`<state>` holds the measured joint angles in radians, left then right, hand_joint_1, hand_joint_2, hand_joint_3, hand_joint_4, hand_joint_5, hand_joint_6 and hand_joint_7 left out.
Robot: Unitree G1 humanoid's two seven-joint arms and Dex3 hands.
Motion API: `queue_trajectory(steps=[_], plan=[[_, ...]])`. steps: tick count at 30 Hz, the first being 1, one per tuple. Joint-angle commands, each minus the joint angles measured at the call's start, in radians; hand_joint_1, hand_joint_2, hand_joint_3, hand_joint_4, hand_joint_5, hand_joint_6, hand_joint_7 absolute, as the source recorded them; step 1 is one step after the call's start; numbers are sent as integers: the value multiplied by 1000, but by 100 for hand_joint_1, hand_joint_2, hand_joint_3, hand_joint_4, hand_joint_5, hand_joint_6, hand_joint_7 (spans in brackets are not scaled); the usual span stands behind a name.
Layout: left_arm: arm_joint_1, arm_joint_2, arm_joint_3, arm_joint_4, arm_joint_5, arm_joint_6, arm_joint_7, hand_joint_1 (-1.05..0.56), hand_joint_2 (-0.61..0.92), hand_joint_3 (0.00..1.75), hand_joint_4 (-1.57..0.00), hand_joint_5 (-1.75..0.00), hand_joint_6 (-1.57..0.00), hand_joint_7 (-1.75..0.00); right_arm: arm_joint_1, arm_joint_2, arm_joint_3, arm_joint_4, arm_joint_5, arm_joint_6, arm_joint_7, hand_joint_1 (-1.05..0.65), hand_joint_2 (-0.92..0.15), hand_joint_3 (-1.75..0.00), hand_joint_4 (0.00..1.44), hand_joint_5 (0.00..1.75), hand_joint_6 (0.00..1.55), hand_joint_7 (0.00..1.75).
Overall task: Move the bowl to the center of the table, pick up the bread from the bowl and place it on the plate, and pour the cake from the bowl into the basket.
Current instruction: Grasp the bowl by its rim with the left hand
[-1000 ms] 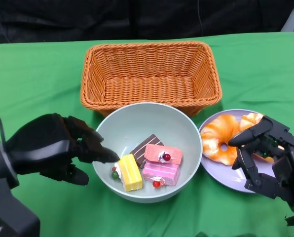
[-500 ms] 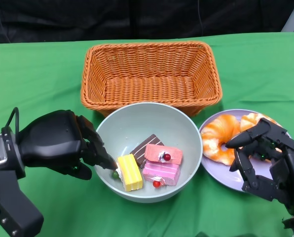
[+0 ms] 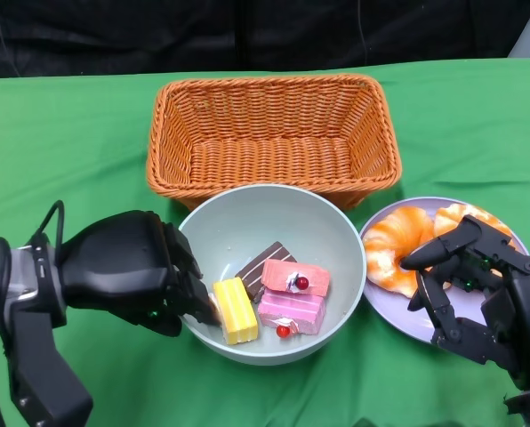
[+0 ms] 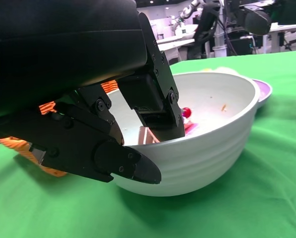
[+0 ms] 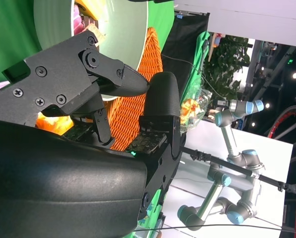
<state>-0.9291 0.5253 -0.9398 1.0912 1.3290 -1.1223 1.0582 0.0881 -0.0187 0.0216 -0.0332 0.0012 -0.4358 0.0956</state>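
Left hand (image 3: 136, 280) is closing on the near-left rim of the pale green round bowl (image 3: 274, 213), fingers inside and thumb under the outside wall — looks like the grip needed to tip it toward the orange woven wicker basket (image 3: 272, 138) just behind. Cake slices (image 3: 274, 298) (yellow, pink, brown) lie in the bowl's near half, bowl roughly centred on the green desk (image 3: 69, 133). Glazed orange bread (image 3: 398, 249) already sits on the lilac plate (image 3: 407, 325); right hand (image 3: 474, 294) hovers over the plate, fingers nearly closed, holding nothing, so pouring is what's left.
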Motion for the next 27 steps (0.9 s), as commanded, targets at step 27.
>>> queue_trajectory(steps=[27], plan=[[3,-58,-11,22,-162,90,-376,-46,90,1,-96,0,-92,0,9,-1,5,-13,3,-5,-18,-15,-71,-73,70,149,72,119]])
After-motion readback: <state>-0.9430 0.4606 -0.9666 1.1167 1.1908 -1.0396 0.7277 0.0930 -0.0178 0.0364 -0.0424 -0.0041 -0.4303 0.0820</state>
